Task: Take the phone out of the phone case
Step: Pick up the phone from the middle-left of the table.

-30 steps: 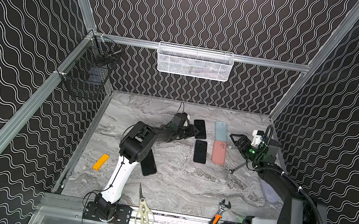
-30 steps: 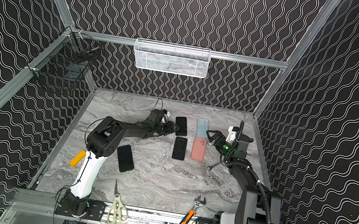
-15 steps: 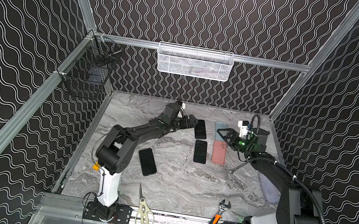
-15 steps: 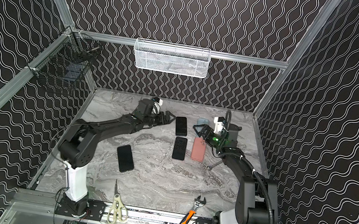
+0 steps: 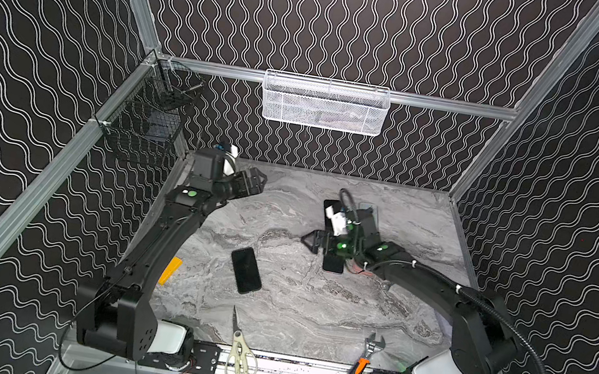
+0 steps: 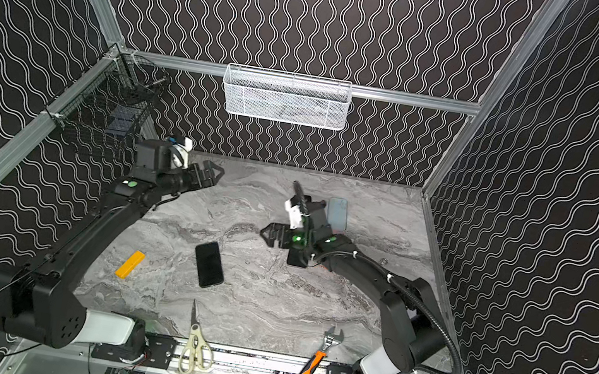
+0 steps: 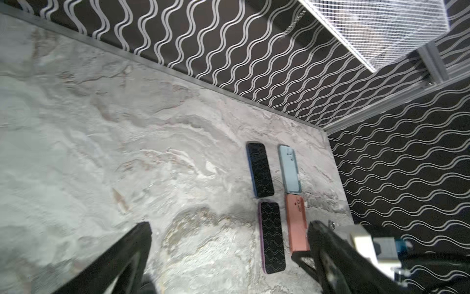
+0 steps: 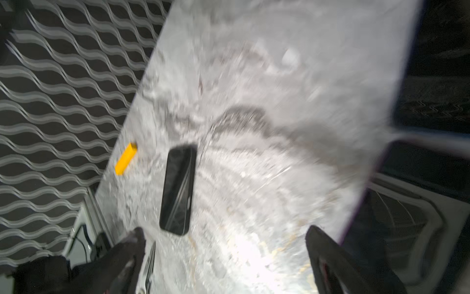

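Purple-rimmed phone (image 7: 272,238) lies screen-up near the middle of the counter (image 5: 310,312), just beside a pink case (image 7: 296,225); a blue-rimmed phone (image 7: 260,170) and a pale-blue case (image 7: 290,169) lie just beyond. Right end effector (image 5: 306,240) hovers just left of them, fingers apart, empty. Left end effector (image 5: 258,185) hangs far left, fingers spread, empty. A bare black phone (image 5: 246,270) lies mid-counter.
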